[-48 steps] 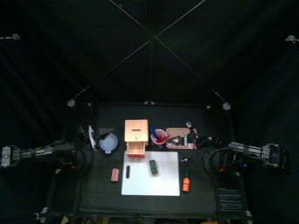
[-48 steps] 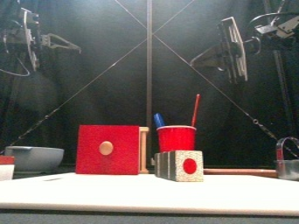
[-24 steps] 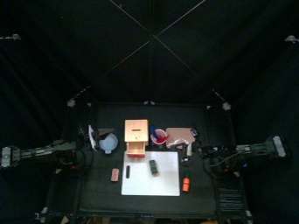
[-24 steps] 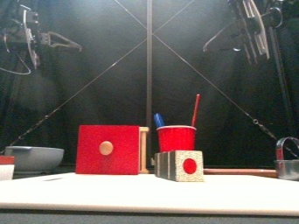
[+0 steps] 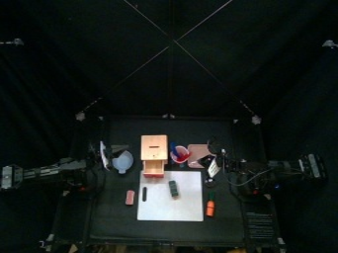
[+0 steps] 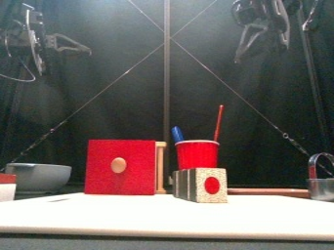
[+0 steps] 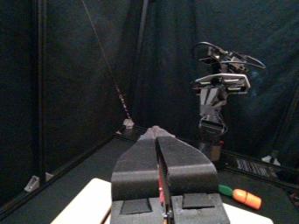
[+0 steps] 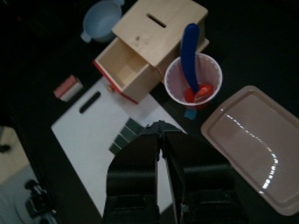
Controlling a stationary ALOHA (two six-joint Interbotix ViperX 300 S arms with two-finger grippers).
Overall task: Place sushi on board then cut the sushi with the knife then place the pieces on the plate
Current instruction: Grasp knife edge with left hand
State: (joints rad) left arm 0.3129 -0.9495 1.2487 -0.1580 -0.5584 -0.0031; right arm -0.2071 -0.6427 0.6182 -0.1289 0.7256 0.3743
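Sushi roll [image 5: 175, 188] lies on the white board [image 5: 172, 206] near its back edge, light, stiff, apt to split, so I'd pinch its long sides; my right fingers [image 8: 162, 131] and left fingers [image 7: 156, 133] are closed, empty.

We see the dark green sushi roll [image 6: 202, 185], speckled end with red centre facing front, on the white board [image 6: 167, 215] just before the blue knife [image 6: 178, 134] and red knife [image 6: 218, 122], which stand in the red cup [image 6: 197, 154]; the pink tray [image 8: 251, 131] lies just beside them
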